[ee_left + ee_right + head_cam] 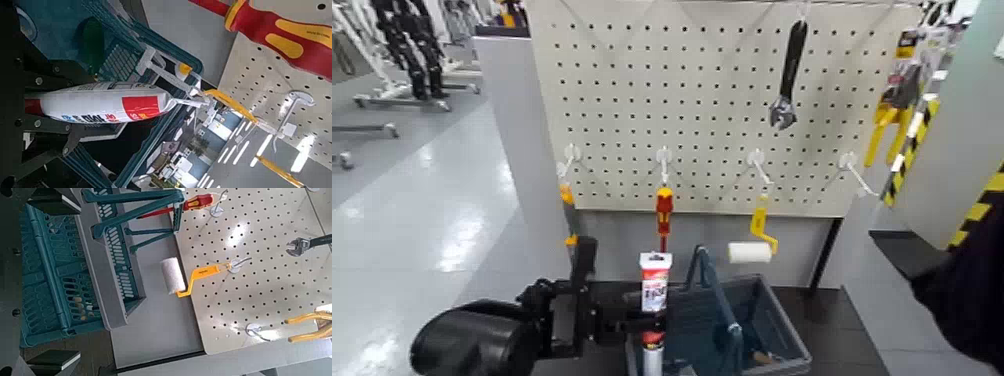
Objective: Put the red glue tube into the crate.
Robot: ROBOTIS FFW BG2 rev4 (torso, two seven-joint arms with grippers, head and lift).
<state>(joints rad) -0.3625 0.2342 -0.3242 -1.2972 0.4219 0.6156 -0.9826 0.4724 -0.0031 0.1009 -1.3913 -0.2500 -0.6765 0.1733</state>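
Note:
The red glue tube [654,285] stands upright with its white label facing me, in front of the pegboard. My left gripper [650,322] is shut on its lower part and holds it above the left rim of the crate [777,325]. In the left wrist view the tube [102,106] lies across the frame between the fingers, with the crate's [125,55] mesh wall and a handle behind it. My right arm [962,290] is at the right edge. In the right wrist view the right gripper [78,280] is open and empty, facing the crate [63,274] from apart.
A pegboard [712,110] stands behind the crate. On it hang a red-and-yellow screwdriver [663,210], a paint roller [752,250] with a yellow handle, and a black wrench [787,75]. Something small lies inside the crate [78,305]. Open grey floor lies to the left.

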